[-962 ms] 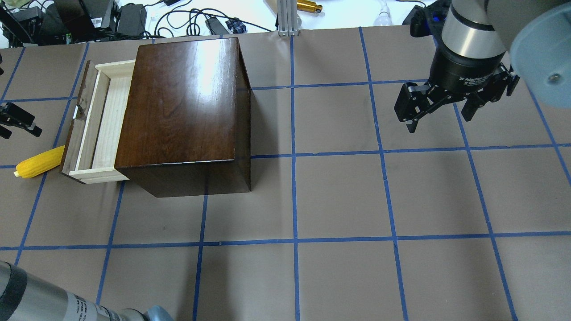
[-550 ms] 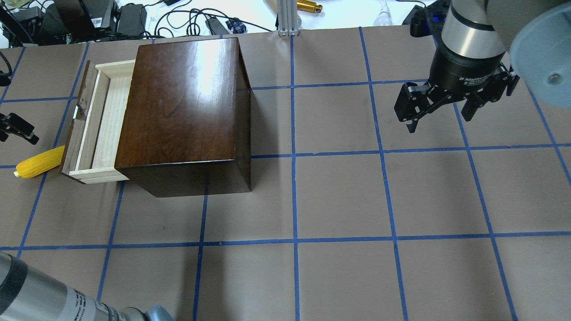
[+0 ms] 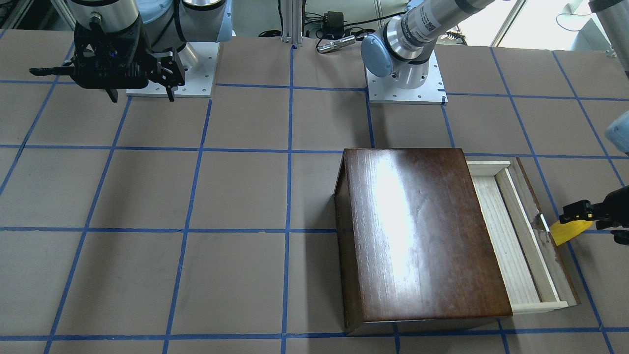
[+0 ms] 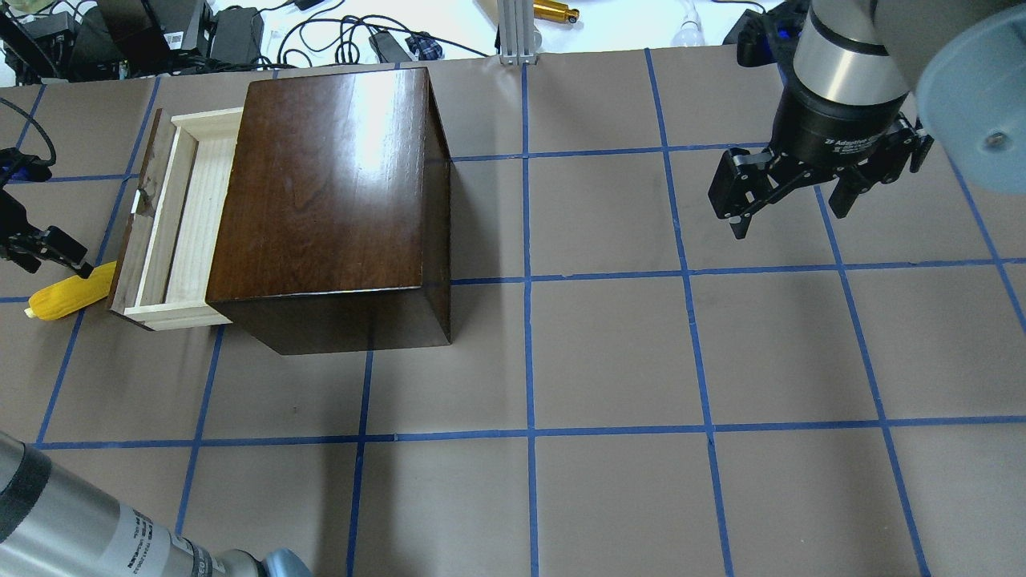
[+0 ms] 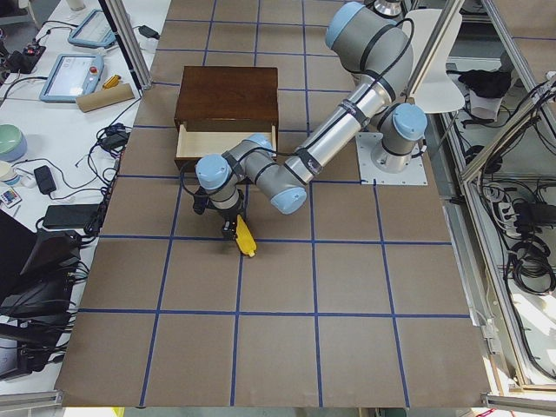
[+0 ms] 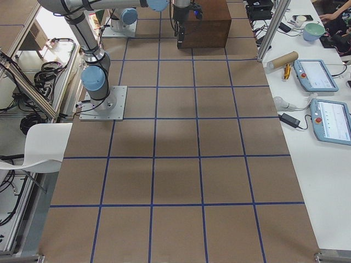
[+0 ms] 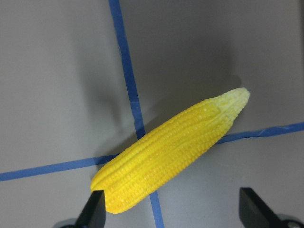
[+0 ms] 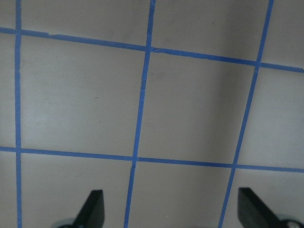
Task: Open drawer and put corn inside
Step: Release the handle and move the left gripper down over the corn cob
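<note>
The drawer (image 4: 172,216) stands pulled out of the dark-brown box (image 4: 329,192) at the table's far left, and its pale tray looks empty. The yellow corn (image 4: 60,298) lies on the table just outside the drawer's dark front panel. My left gripper (image 4: 44,244) is open and hovers over the corn's thick end. In the left wrist view the corn (image 7: 171,152) lies across a tape crossing between the spread fingers of the left gripper (image 7: 173,216). My right gripper (image 4: 789,218) is open and empty, high over the far right of the table.
Blue tape lines grid the brown table cover (image 4: 609,353). Cables and chargers (image 4: 240,32) lie beyond the far edge behind the box. The right wrist view shows only bare table (image 8: 190,104) below the right gripper (image 8: 172,209).
My left gripper has moved in from the table's left edge toward the corn and now sits over it. The drawer, corn and right arm have not moved.
</note>
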Action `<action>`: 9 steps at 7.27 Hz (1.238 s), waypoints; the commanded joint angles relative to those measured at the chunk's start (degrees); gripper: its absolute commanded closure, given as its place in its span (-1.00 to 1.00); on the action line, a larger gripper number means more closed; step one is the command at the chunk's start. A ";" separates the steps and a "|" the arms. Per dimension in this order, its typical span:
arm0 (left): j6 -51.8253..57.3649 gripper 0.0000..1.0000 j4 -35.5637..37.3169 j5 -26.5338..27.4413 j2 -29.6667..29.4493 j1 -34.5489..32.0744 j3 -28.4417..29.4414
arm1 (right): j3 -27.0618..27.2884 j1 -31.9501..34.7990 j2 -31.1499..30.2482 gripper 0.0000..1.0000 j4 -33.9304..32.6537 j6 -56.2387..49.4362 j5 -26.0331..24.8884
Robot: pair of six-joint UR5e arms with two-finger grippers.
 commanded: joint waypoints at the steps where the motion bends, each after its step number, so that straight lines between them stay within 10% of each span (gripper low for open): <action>1: -0.17 -1.00 1.76 0.02 -1.16 0.19 -0.64 | 0.00 0.00 0.00 -1.00 0.00 0.00 0.00; 9: -0.26 -1.00 5.28 0.90 -4.50 0.36 -1.08 | 0.00 0.00 0.00 -1.00 0.00 0.00 0.09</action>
